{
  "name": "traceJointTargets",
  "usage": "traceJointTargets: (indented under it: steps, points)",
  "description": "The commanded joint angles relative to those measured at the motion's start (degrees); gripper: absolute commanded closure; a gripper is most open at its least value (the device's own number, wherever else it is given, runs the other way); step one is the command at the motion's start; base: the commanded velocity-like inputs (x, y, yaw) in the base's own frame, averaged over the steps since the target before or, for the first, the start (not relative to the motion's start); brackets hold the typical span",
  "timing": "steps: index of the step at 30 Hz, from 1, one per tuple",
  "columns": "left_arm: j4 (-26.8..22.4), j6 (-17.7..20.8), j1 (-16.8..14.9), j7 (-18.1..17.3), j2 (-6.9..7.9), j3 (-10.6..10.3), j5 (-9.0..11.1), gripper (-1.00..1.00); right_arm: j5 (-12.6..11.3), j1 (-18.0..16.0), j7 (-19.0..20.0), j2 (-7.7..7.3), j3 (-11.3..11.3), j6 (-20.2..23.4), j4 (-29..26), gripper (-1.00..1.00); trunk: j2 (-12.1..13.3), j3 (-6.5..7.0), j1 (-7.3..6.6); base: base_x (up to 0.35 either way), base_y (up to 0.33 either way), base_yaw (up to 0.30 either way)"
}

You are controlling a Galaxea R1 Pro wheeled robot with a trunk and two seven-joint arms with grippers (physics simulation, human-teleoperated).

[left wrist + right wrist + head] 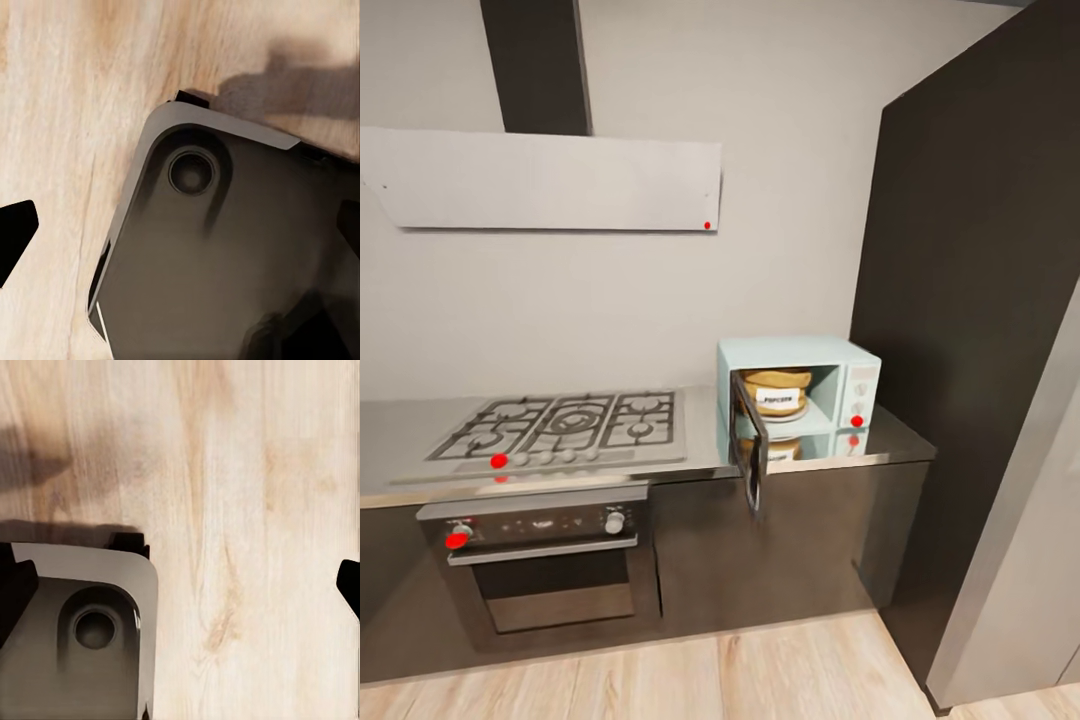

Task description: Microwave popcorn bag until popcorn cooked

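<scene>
Apparently both arms hang low, their wrist cameras looking down at the wooden floor point(247, 510) and the robot's grey base point(225, 255). Dark fingertips point(13, 236) show at opposite picture edges, so each gripper seems spread, holding nothing. Far ahead and to the right, the popcorn bag point(775, 392) stands upright inside the microwave point(850, 372) on the countertop point(700, 440). Its door point(751, 450) is swung open toward the robot; the right arm is probably nearer for closing it.

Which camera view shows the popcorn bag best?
The head view: the popcorn bag sits inside the microwave, whose door hangs open. Both wrist views look down at the wooden floor and the robot's base instead.
</scene>
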Motion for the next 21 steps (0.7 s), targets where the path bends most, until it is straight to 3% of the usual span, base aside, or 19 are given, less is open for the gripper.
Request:
traceJointTargets:
  steps: [1, 8, 21]
  points:
    - [0.0, -0.1, 0.0, 0.0, -0.01, 0.1, 0.2, -1.0, 0.4, -0.1, 0.1, -0.06, -0.5, -0.3, 0.2, -1.0, 0.0, -0.06, 0.02, 0.199, -0.165, 0.0]
    - [0.0, -0.1, 0.0, 0.0, -0.01, 0.1, 0.2, -1.0, 0.3, -0.1, 0.0, -0.16, -0.5, -0.4, 0.2, -1.0, 0.0, -0.06, 0.02, 0.176, -0.142, 0.076]
    - [-0.1, -0.1, 0.0, 0.0, -0.01, 0.1, 0.2, -1.0, 0.3, -0.1, 0.0, -0.18, -0.5, -0.4, 0.2, -1.0, 0.0, -0.06, 0.02, 0.006, -0.005, 0.178]
